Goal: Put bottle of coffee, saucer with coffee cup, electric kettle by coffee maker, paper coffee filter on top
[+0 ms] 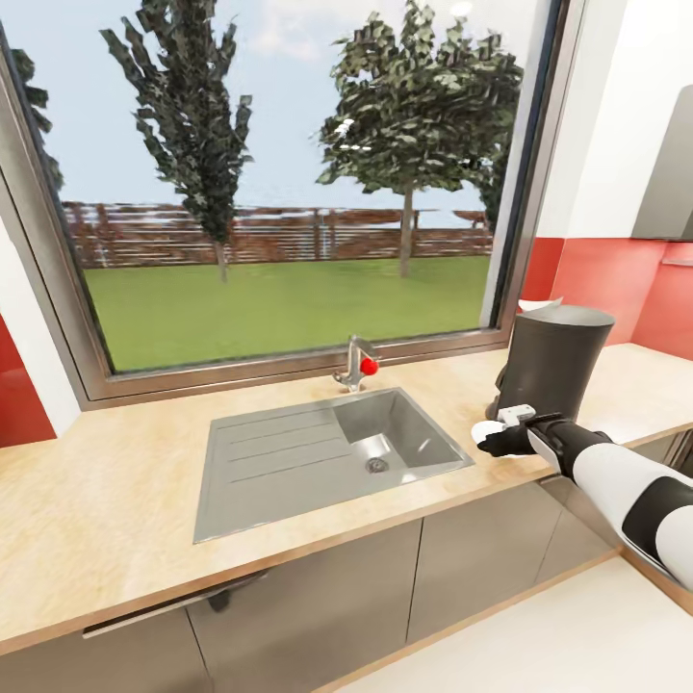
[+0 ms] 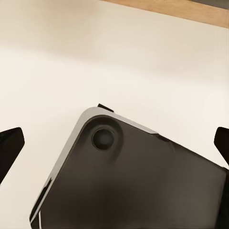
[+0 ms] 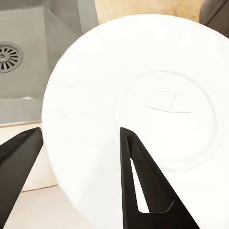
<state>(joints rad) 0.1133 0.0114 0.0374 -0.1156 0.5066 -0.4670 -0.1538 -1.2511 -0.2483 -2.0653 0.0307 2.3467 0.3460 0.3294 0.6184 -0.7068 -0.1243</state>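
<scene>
Saucer (image 3: pixel 138 109): white disc gripped at its rim by the right pincer (image 1: pixel 500 442), held over the bench (image 1: pixel 115 500) just before the coffee maker (image 1: pixel 555 363) and beside the sink (image 1: pixel 318 452); best lowered flat, then released; left pincer spread, empty.

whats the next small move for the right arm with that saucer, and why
Probably lower the saucer onto the kitchen countertop and let go. The right gripper holds it at the rim, one finger lying across its top face, just beside the coffee maker and to the right of the sink. That already looks like the spot the task wants, though whether it touches the wood yet is unclear.
</scene>
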